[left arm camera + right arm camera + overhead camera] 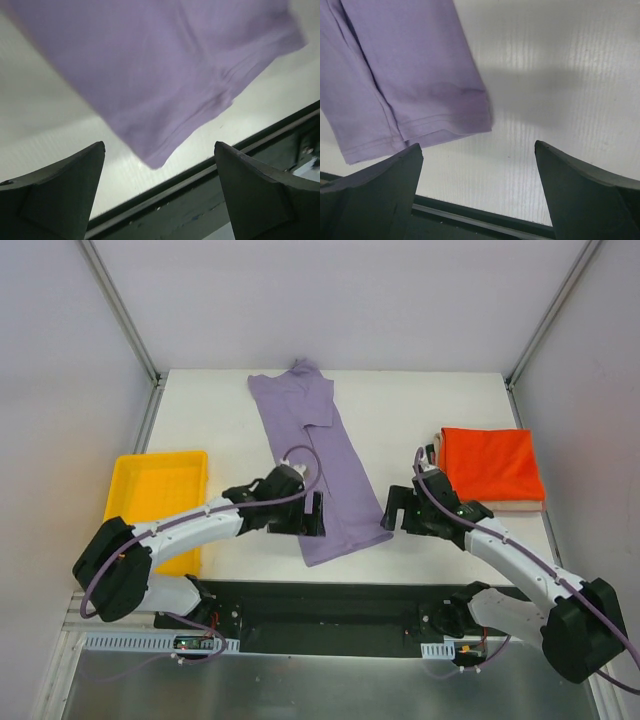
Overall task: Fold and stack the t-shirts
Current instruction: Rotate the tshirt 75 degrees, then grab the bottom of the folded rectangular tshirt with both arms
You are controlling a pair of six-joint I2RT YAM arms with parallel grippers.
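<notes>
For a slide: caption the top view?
Left tool and right tool flank the purple shirt; orange shirt lies folded.

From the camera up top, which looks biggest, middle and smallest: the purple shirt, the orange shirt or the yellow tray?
1. Long purple t-shirt, sides folded in: biggest.
2. Yellow plastic tray: middle, though the left arm hides part of it.
3. Folded orange t-shirt: smallest.
</notes>
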